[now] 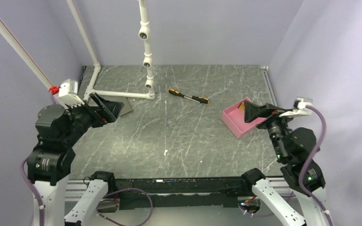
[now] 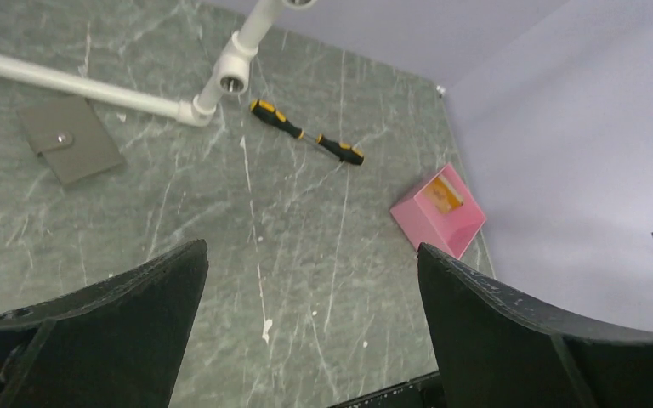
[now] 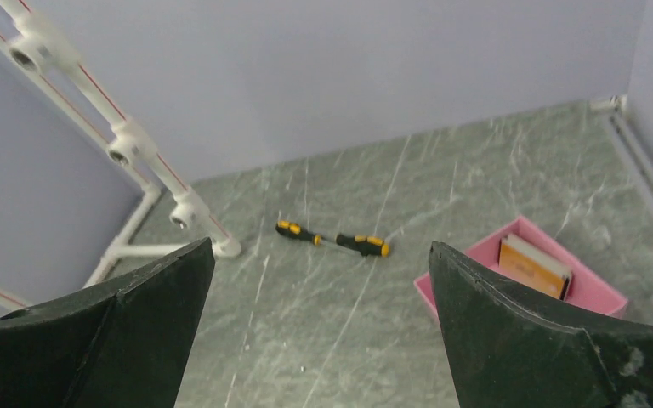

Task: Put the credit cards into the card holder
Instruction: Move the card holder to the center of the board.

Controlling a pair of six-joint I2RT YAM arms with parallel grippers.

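The credit cards (image 3: pixel 534 265) stand as a stack, tan-orange face up, in the pink tray (image 3: pixel 599 297) at the right; they also show in the left wrist view (image 2: pixel 442 194). The card holder (image 2: pixel 72 149), a flat grey wallet with a snap, lies closed at the far left by the pipe; in the top view (image 1: pixel 127 108) my left gripper partly hides it. My left gripper (image 1: pixel 109 109) is open and empty, raised beside the wallet. My right gripper (image 1: pixel 246 113) is open and empty, raised over the tray.
A black and yellow screwdriver (image 1: pixel 188 96) lies at the back middle of the table. A white pipe frame (image 1: pixel 146 52) stands at the back left, with a bar (image 1: pixel 122 93) along the table next to the wallet. Walls close in both sides.
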